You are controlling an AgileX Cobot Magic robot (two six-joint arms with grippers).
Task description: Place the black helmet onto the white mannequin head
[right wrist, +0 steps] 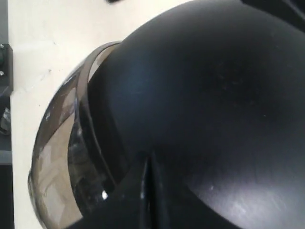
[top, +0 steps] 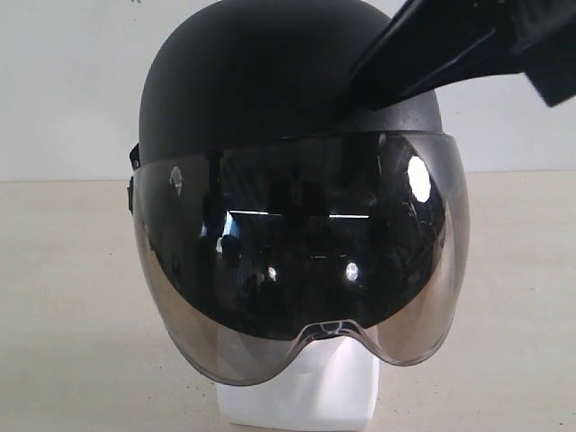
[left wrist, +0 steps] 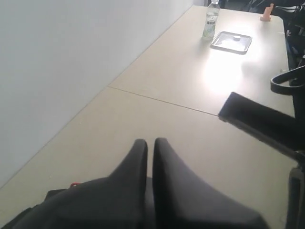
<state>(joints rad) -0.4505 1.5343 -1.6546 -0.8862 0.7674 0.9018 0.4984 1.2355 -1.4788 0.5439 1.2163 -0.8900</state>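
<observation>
the black helmet sits on the white mannequin head. its matte round shell covers the crown. its smoky bubble visor curves down over the face, glossy and mirror-like, fading to a clearer brownish rim. only the smooth white chin and neck show below the visor's notched lower edge. the head stands on a pale beige table before a plain white wall.

the right gripper slants in from above on the right. its black tapered fingers are pressed together with nothing between them, tips touching the faintly dusty shell just above the visor's top band.

the left gripper hangs by the helmet, its smooth wedge-shaped fingers closed on nothing, a thin slit between them. far along the table stand a clear plastic bottle and a shallow metal tray.
</observation>
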